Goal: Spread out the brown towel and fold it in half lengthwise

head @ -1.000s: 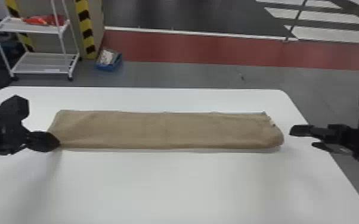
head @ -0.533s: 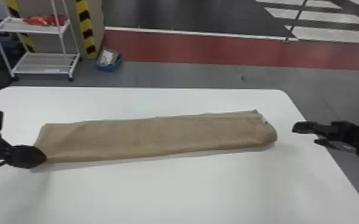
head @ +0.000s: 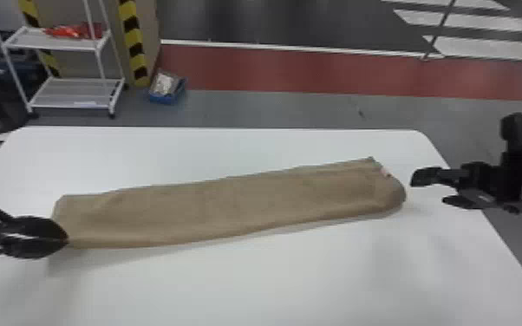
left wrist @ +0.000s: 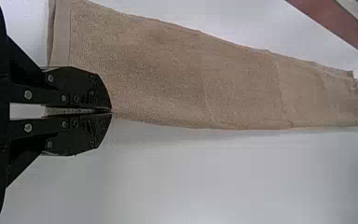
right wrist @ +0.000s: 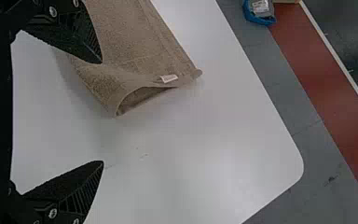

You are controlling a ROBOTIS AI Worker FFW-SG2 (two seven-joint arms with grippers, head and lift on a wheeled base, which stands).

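Observation:
The brown towel (head: 230, 203) lies as a long folded strip across the white table, slanting so its left end is nearer the robot. At its near left corner, my left gripper (head: 66, 241) is shut on the towel. In the left wrist view the fingertips of the left gripper (left wrist: 111, 112) meet on the edge of the towel (left wrist: 182, 74). Just off the strip's right end, my right gripper (head: 430, 189) stands open and holds nothing. The right wrist view has the right gripper (right wrist: 103, 112) with fingers wide apart, beside the towel's looped, open end (right wrist: 135, 88) with a white tag.
The white table (head: 247, 281) extends around the towel, its far edge running behind it. Beyond on the floor are a white wire shelf (head: 73, 93) at the back left and a blue box (head: 167, 89) beside a yellow-and-black striped post.
The left gripper has moved left and toward the robot, pulling the towel's left end with it. The towel now slants, and its right end has slid slightly left. The right gripper has moved a little toward the towel's right end.

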